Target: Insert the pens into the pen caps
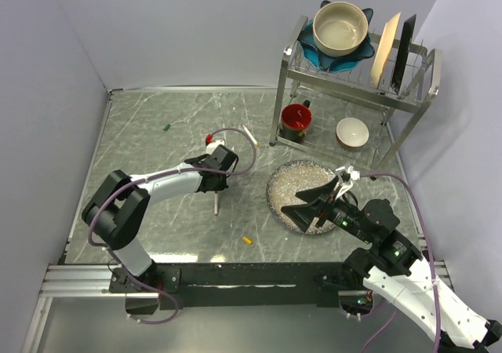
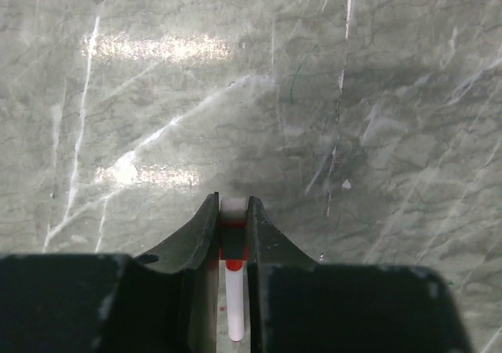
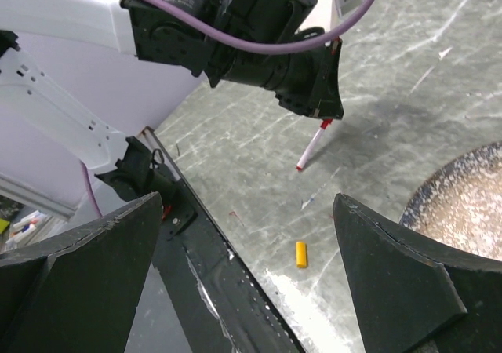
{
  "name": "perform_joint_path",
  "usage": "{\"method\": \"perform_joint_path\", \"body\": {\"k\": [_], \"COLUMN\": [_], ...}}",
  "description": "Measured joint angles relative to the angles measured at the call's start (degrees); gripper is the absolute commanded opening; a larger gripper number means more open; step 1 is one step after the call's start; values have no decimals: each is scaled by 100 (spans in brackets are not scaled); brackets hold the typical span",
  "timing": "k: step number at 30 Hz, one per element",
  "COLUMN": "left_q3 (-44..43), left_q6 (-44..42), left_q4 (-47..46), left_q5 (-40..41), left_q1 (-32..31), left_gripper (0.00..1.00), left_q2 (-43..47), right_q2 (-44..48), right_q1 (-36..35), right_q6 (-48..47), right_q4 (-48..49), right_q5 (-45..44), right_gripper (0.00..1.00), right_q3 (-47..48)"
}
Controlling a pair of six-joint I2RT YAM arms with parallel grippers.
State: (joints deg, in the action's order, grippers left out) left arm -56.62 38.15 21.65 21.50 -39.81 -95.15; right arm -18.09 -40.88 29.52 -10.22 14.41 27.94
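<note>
Grey marble tabletop [image 1: 157, 212]: left claw [image 1: 216, 187], centre frame, pinches a red-tipped pen [image 1: 216, 202] tip down; right claw [image 1: 304, 200] gapes wide over the speckled plate [image 1: 274, 182], lower right; yellow cap [image 1: 247, 241] lies bottom centre.

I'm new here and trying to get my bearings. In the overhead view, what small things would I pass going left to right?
dark green cap → white pen → yellow cap → red mug → small white bowl
</note>
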Motion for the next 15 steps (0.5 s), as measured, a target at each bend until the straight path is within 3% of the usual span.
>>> {"method": "perform_joint_path", "body": {"k": [7,10,11,15], "left_q3": [-57,-63,-63,-63], "left_q6": [2,4,17,35], "left_q4": [57,122,166,258], "left_q5": [2,13,22,44], "left_q1": [4,28,39,74], "left_gripper": [28,36,43,52], "left_q2": [-90,-118,-118,-101], "right_q2": [142,151,151,175], "right_q1": [0,0,0,0], "right_q6": [-44,-63,-68,-68], "right_q4": [-155,-181,-199,-260], "right_q5": [-96,-157,-166,-179], "right_gripper": [97,97,97,97], "right_q3": [0,0,0,0]}}
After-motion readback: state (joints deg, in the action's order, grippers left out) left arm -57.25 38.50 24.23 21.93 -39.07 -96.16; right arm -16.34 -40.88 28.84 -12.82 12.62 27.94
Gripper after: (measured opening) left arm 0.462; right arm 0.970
